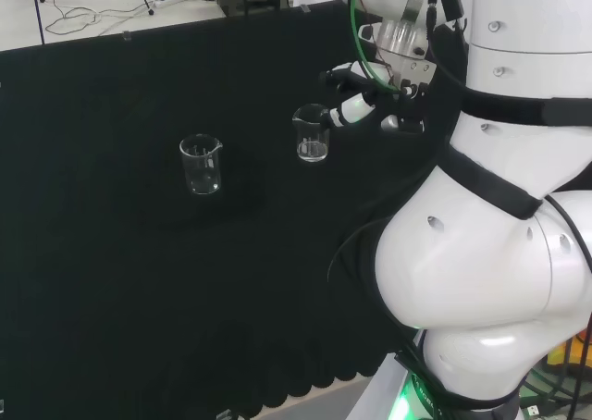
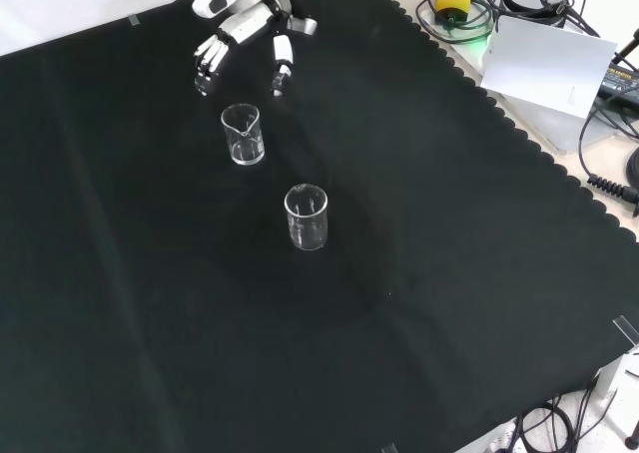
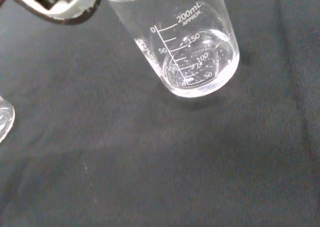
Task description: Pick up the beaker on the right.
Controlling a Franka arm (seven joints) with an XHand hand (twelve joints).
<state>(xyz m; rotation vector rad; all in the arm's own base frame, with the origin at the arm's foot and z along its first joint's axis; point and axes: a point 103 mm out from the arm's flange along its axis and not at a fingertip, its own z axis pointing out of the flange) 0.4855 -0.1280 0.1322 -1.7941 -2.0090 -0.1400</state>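
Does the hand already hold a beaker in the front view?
No: the hand hangs open, apart from the nearest beaker, which stands on the cloth.

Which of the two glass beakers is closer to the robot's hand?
The right beaker in the head view, right beside the hand. The other beaker stands alone, farther left on the cloth.

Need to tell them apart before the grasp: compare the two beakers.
In the head view the right beaker stands beside the hand, while the left beaker stands alone, away from it. In the front view the right beaker stands farther off than the left beaker. Both are clear glass, upright, spouted, on the black cloth.
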